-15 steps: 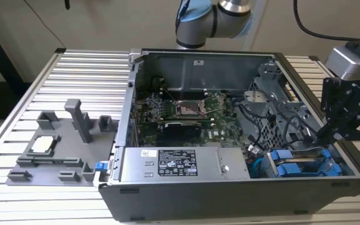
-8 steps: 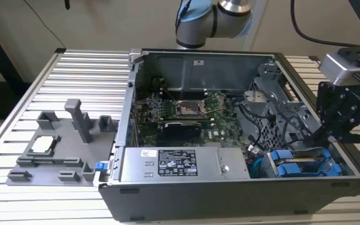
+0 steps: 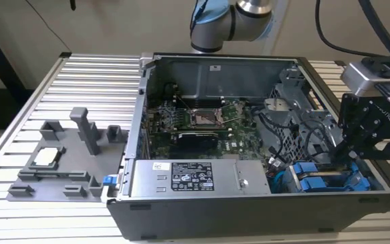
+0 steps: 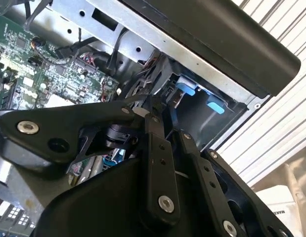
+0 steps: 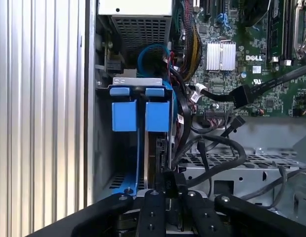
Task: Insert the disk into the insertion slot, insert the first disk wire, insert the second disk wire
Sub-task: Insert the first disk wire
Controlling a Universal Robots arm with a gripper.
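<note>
1. Slatted table carried an open case.
2. Disk sat in the slot; probably rigid, weighty and shock-sensitive, best held by its blue frame.
3. Gripper stood narrow, seemingly pinching a black plug.

One open computer case contains one motherboard, one silver power-supply box and one drive cage showing two blue carrier ends: the disk and one other carrier end. One grey fixture tray; one gripper.
</note>
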